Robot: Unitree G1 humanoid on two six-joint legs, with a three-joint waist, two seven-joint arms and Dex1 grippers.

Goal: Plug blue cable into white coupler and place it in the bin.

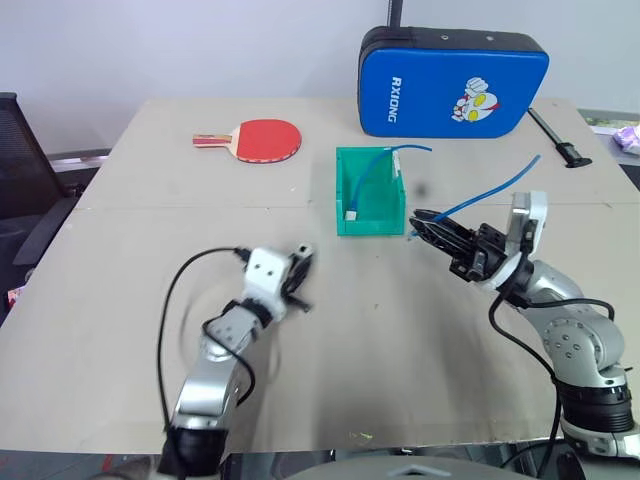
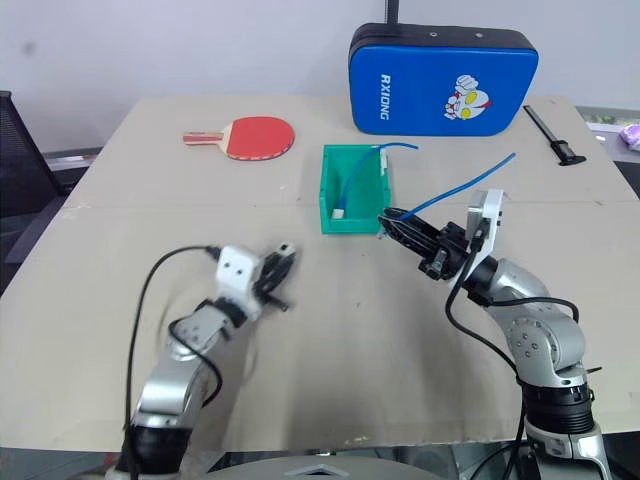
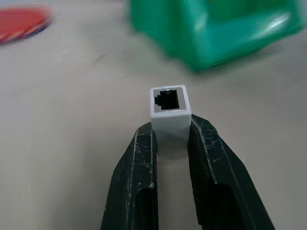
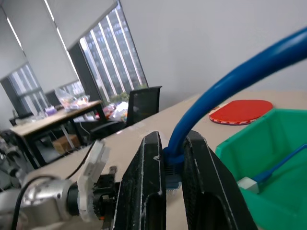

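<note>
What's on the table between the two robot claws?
Nothing: in the left eye view, only bare table lies between the left claw, holding the white coupler, and the right claw.

We see the left claw smeared by motion blur in the head views. The blue cable's plug is visible between the right claw's fingers, its far end cut off by the edge.
</note>
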